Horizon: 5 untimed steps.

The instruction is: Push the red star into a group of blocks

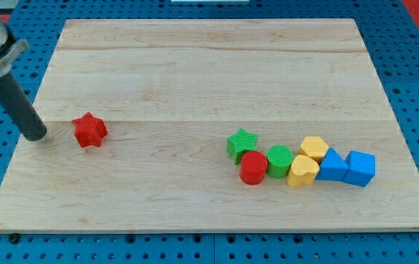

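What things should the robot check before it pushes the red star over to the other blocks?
1. My tip is at the view's left of the red star: ok.
2. Tip touching the star: not ok, a small gap shows.
3. Board between the star and the green star free of blocks: ok.
4. Group sits together at the view's lower right, red cylinder beside the green star: ok.
5. Tip, star and group in one line: not ok, the group lies somewhat lower.

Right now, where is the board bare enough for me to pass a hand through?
Bare: the whole top half, and the stretch between the red star and the green star. Crowded: lower right, where seven blocks bunch from the green star to the blue cube. My tip sits just left of the red star.
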### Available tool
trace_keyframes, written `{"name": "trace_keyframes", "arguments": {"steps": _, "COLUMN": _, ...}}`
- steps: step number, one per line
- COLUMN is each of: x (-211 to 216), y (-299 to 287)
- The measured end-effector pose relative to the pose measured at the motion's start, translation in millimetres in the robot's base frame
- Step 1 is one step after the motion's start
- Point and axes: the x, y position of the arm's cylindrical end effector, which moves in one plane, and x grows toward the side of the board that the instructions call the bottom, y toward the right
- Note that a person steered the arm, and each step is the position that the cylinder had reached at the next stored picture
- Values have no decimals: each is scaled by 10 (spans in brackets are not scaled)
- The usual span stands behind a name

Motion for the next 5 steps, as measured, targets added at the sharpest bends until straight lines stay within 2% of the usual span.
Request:
{"name": "trace_keyframes", "arguments": {"steps": 2, "x": -5, "y": 1534}}
{"name": "trace_keyframes", "arguments": {"steps": 3, "x": 142, "y": 1758}}
{"name": "trace_keyframes", "arguments": {"steps": 4, "x": 133, "y": 877}}
{"name": "trace_keyframes", "arguments": {"steps": 5, "x": 354, "y": 1049}}
